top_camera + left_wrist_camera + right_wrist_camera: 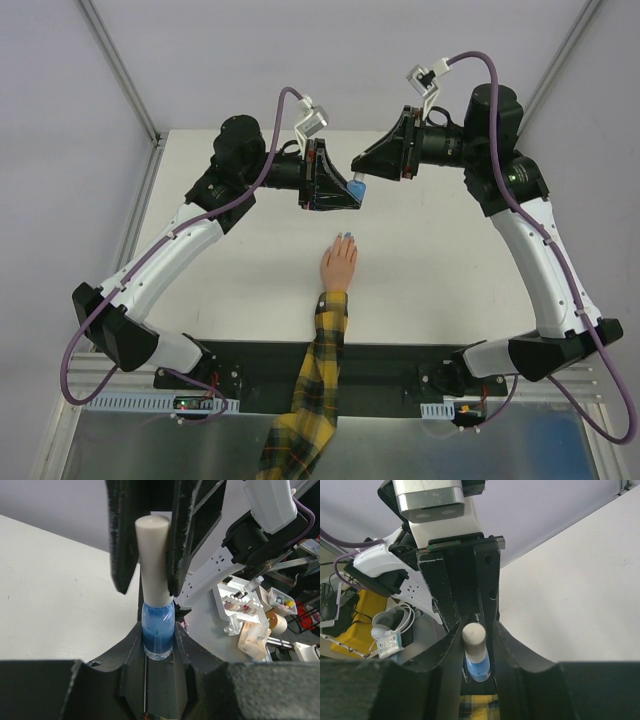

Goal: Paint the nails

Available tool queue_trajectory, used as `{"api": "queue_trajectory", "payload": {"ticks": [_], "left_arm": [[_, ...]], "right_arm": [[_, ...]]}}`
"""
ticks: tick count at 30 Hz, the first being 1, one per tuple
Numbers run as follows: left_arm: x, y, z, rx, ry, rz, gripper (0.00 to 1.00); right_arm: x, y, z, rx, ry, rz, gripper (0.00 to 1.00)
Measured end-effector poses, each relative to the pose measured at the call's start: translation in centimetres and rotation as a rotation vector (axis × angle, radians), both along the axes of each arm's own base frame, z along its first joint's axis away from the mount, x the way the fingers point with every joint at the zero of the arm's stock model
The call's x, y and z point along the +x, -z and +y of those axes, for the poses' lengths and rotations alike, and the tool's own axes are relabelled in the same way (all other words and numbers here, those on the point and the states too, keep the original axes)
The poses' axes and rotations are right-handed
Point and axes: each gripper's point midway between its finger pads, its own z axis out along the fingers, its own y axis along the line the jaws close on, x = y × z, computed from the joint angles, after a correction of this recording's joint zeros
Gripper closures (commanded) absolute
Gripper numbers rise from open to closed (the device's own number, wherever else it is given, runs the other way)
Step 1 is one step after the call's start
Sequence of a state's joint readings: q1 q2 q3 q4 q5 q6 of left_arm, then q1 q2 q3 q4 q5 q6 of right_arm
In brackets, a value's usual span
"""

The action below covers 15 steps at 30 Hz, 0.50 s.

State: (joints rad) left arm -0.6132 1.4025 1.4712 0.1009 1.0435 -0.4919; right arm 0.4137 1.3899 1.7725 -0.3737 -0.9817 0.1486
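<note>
A small peach hand (338, 266) with a yellow-black plaid sleeve (320, 400) lies palm down on the white table (430, 270). Its tiny nails (345, 237) point away from me, and some look light blue. My left gripper (352, 193) is shut on the body of a small blue bottle (157, 630), held above the table beyond the fingertips. My right gripper (358, 166) meets it from the right, its jaws closing on the bottle's white cap (473, 635). In the left wrist view the right fingers (180, 540) flank the cap (152, 555). The sleeve also shows in the right wrist view (477, 707).
The left table edge has a metal frame rail (130, 220). Off the table, the left wrist view shows a white rack of small bottles (242, 602). A black base plate (390, 362) runs along the near edge between the arm bases.
</note>
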Motion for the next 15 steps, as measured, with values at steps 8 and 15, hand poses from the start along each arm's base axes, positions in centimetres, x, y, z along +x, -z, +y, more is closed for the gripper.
{"api": "queue_trajectory", "payload": {"ticks": [8, 15], "left_arm": [[0.4, 0.2, -0.3, 0.010, -0.007, 0.028, 1.00], [3.6, 1.1, -1.0, 0.065, -0.154, 0.043, 1.00]], "right_arm": [[0.1, 0.6, 0.0, -0.015, 0.006, -0.012, 0.99], [2.7, 1.5, -0.2, -0.117, 0.264, -0.086, 1.00]]}}
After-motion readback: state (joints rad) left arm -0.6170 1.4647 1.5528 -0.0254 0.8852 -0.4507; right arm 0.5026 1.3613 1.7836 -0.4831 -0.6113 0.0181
